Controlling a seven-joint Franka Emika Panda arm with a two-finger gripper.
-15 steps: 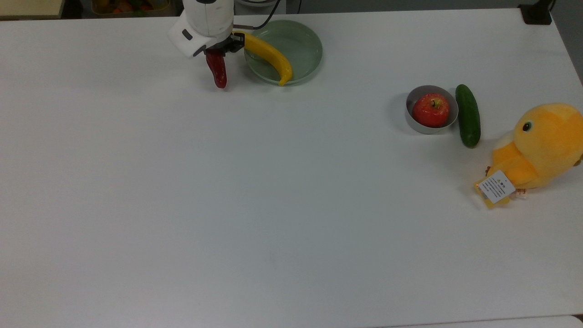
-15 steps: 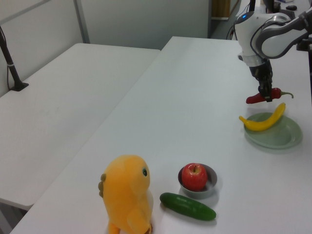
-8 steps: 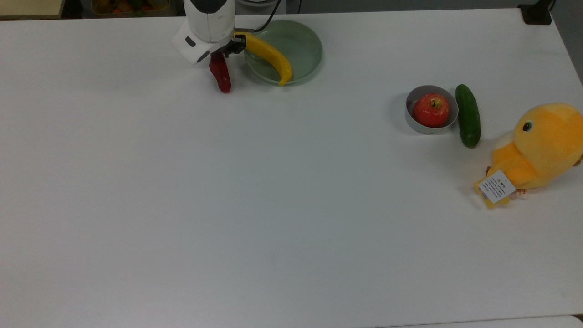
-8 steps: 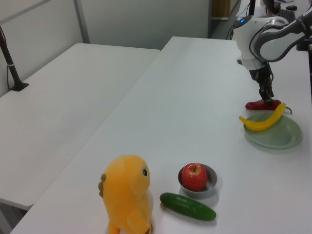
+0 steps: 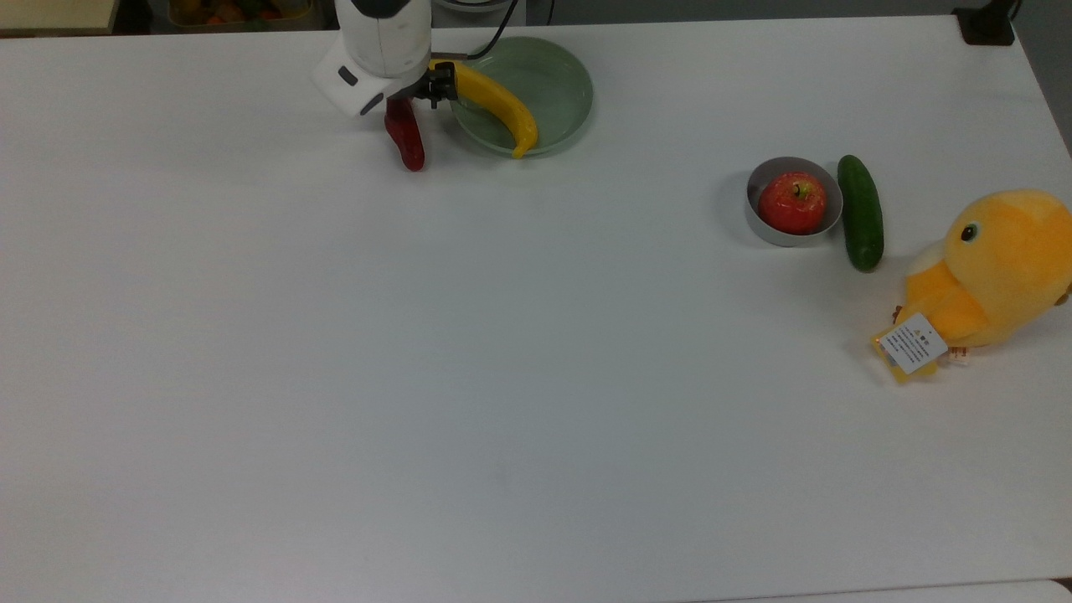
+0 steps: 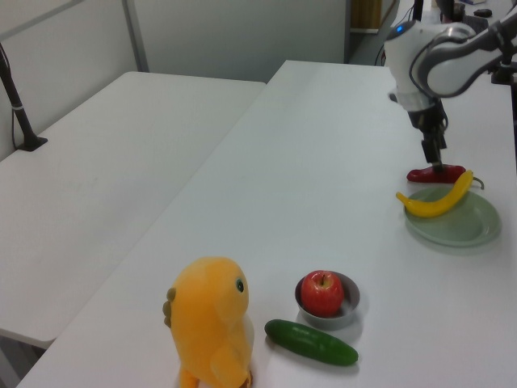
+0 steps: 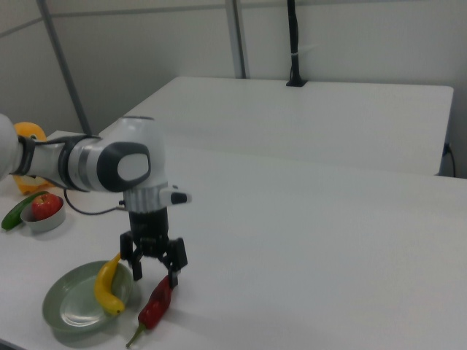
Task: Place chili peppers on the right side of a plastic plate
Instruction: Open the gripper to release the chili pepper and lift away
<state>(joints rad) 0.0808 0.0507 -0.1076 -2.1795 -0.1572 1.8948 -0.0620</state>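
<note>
Hovering low over the chili [image 7: 154, 307], stood with the gripper [image 7: 155, 277] spread wide, fingers apart on either side of the chili's blunt end and clamped on nothing. Could not tell whether a fingertip brushed the red skin.

Found the chili lying flat on the table [image 5: 502, 377], close to the table's edge at the top view's top, with its green stem pointing toward the near edge in the right view. Lay just beside the plate [image 5: 561, 79], outside the rim and apart from it by a narrow strip of bare table. Sat on the plate's right in the right view and on its left in the top view; read the right view's side as the one the task meant.

Saw a banana [image 5: 498, 105] resting across the plate, one end overhanging the rim nearest the chili, not touching it as far as could be seen.

Judged the main work done: chili down on the surface, beside the plate on the wanted side, unsupported by the fingers. Judged little left beyond lifting the gripper straight up and clear without nudging the chili or the banana's end. Noted no sign of tilt or roll in the chili, so expected it to stay put.
</note>
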